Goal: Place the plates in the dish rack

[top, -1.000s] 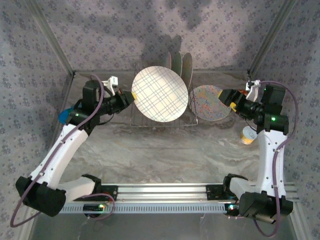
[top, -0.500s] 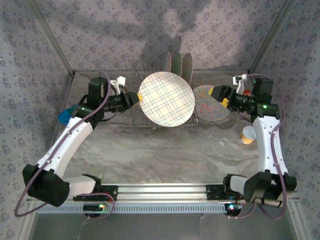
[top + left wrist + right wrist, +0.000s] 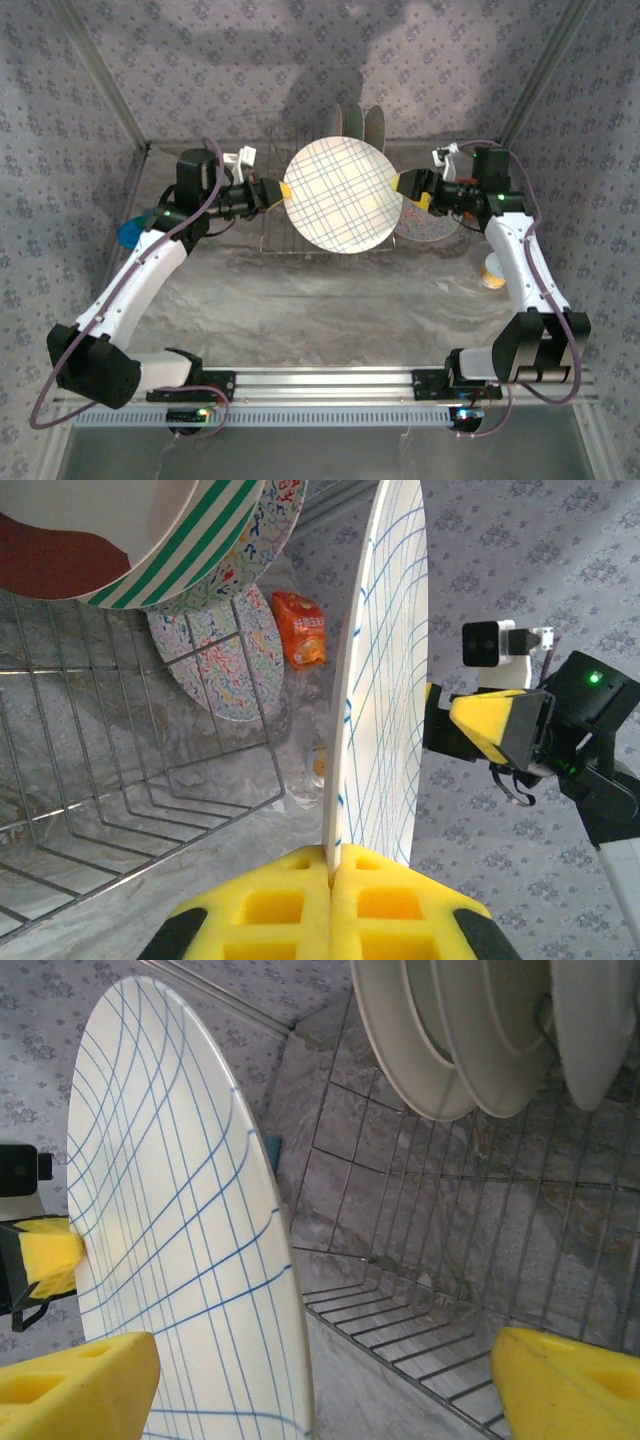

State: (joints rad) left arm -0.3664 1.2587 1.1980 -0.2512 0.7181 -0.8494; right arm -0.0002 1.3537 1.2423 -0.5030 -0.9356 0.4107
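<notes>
Left claw pinches the plaid plate at its 9 o'clock rim, clamped tight, plate hanging over the rack. Right claw sits wide open around the 3 o'clock rim, not gripping.

Upright plates crowd the dish rack's far end; its near rows stand open beneath the plaid plate; a floral plate flanks its right.
</notes>
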